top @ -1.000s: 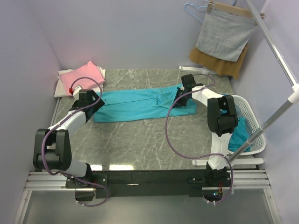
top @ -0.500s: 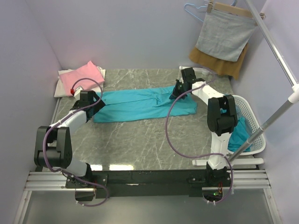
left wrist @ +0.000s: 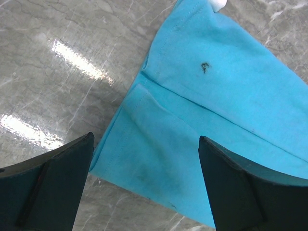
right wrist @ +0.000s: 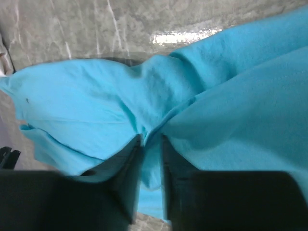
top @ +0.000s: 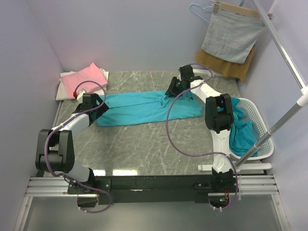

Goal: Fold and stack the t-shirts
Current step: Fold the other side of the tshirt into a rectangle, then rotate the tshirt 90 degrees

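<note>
Grey cloth on wooden hanger above mustard-brown cloth — white basket beside.

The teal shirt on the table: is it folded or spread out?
Partly folded: the teal shirt lies as a long narrow strip, with overlapping layers at its end.

Teal shirt lies as a long folded strip across the far half of the table, with a dark speck near its left end and its right part bunched into a ridge. Pink shirt sits folded on the white shirt at the table's far-left corner. Teal heap lies crumpled off the table's right edge.
</note>
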